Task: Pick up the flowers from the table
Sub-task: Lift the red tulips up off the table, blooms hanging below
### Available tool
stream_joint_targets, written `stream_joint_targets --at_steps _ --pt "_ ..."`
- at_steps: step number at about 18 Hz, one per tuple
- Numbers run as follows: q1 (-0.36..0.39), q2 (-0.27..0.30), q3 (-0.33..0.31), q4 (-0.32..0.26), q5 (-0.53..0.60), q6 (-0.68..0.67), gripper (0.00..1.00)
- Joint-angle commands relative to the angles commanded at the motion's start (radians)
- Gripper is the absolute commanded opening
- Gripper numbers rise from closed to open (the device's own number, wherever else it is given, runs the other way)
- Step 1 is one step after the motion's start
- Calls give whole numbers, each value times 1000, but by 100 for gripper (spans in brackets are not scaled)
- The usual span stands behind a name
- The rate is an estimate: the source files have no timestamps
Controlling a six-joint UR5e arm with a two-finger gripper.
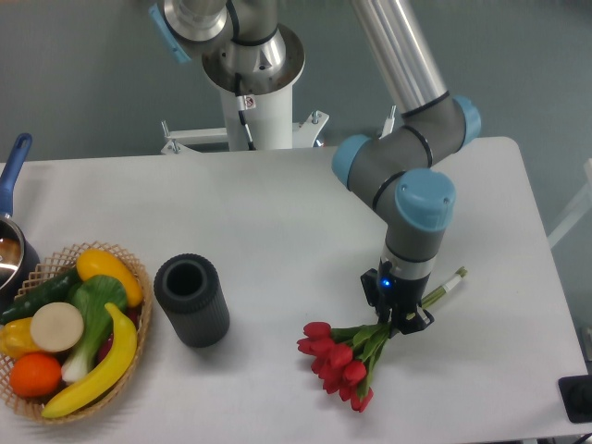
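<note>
The flowers [340, 359], a bunch of red tulip buds with green leaves, lie on the white table [277, 213] at the front right. Their pale stems run up and to the right to a tip [455, 276]. My gripper [400, 322] points down at a slight tilt and is low on the stems just behind the leaves, one finger on each side of the bunch. The fingertips are partly hidden by the leaves and the gripper body, so I cannot tell whether they press on the stems. The buds appear to rest on the table.
A dark upright cylinder [191, 300] stands left of the flowers. A wicker basket [139, 277] of produce sits at the front left edge. A pot with a blue handle [13, 166] is at the far left. The robot base [250, 83] stands behind the table.
</note>
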Motion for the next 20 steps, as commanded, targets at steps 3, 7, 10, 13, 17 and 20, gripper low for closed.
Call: stream_joint_targets --at_steps 3,7,10,13,17,20 --pt "3 41 5 0 -98 -72 28" --pt "5 101 11 0 -268 -172 28" --pt "6 150 -5 0 -359 -224 28" --pt "14 216 -18 0 -474 -310 28" --pt "38 250 -15 0 -609 -414 28" --pt "63 250 -8 0 -736 -460 28"
